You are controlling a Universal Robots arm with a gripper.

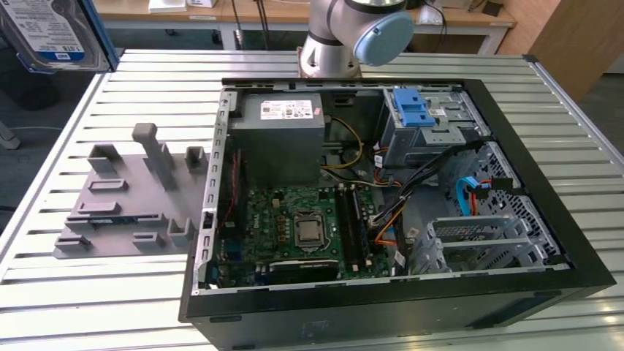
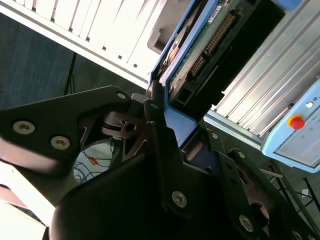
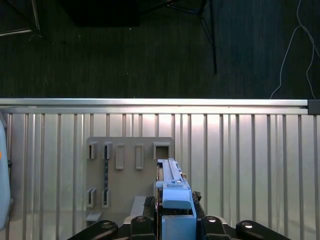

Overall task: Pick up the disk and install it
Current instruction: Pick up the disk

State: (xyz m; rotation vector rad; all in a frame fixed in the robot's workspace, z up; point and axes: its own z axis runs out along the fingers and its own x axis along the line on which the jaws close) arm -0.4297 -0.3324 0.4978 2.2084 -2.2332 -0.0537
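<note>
A big black computer case [image 1: 370, 311] lies open on the striped metal table [image 1: 146, 292]. Inside it, near the top of the picture, sits a grey metal box [image 1: 283, 139] with a white sticker. Below that is a green board [image 1: 292, 227] with a shiny square chip in the middle. Toward the exterior view's right is a metal cage [image 1: 443, 131] with a bright blue latch [image 1: 414, 110] on top. Orange and black wires [image 1: 385, 219] and a blue cable [image 1: 463, 194] run across the floor of the case. A second metal cage [image 1: 487, 241] stands in the lower right corner of the case.

At the exterior view's left, a flat grey holder plate [image 1: 117, 212] with small slots rests on the table.

The disk [image 1: 49, 33] is up in the air, in the upper left corner of the exterior view, well apart from the case. The robot arm [image 1: 361, 33] stands at the top middle.

In the first wrist view the claw [image 3: 173, 201] pinches the disk on its thin edge. The disk's blue rail faces the camera, above the holder plate. A thin dark stick [image 3: 105, 175] sits in one slot there.

In the second wrist view the black fingers [image 2: 160, 145] press on both sides of the disk. Its green underside and a row of pins show there. A pale blue box [image 2: 300, 142] with a red button [image 2: 296, 121] is also seen there.
</note>
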